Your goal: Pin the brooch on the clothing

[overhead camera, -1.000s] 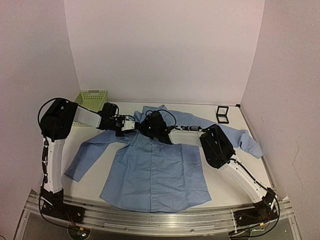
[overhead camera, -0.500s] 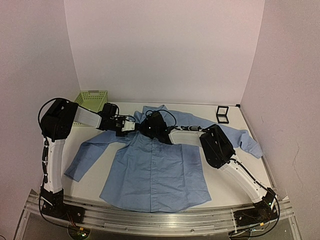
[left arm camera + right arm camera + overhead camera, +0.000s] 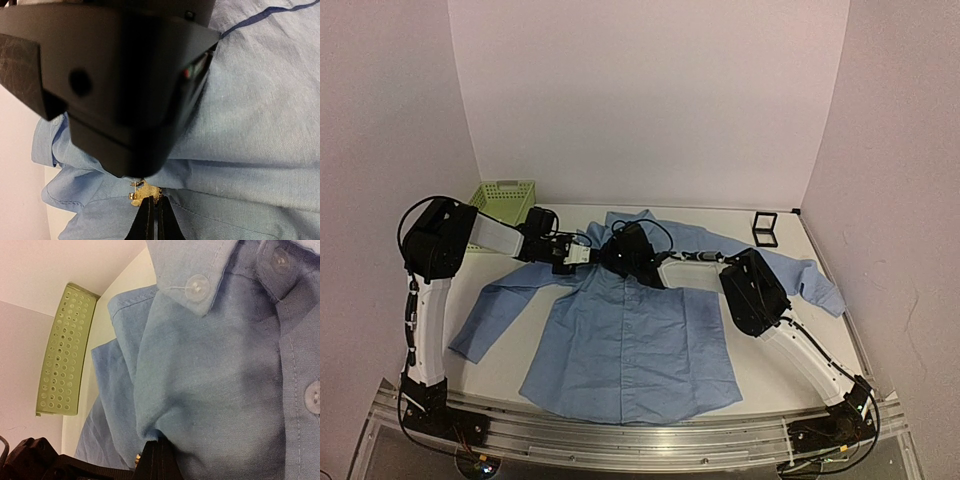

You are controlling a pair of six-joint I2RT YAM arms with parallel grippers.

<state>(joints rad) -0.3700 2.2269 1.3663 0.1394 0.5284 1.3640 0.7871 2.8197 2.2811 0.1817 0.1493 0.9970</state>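
Note:
The light blue shirt (image 3: 630,335) lies flat on the table, collar at the back. My left gripper (image 3: 586,255) is shut on the brooch (image 3: 144,192), which shows its gold mesh back and pin against a fold of the shirt (image 3: 250,125) near the collar. My left fingers (image 3: 148,215) grip its lower edge. My right gripper (image 3: 612,258) is shut on a pinched fold of the shirt (image 3: 210,380) just left of the collar buttons, its tips (image 3: 158,442) right beside the brooch, of which a gold speck (image 3: 136,457) shows. The right gripper's black body (image 3: 120,85) hides much of the left wrist view.
A pale green perforated basket (image 3: 502,200) stands at the back left, also in the right wrist view (image 3: 65,355). A small black square box (image 3: 765,227) sits at the back right. The shirt's sleeves spread toward both table sides.

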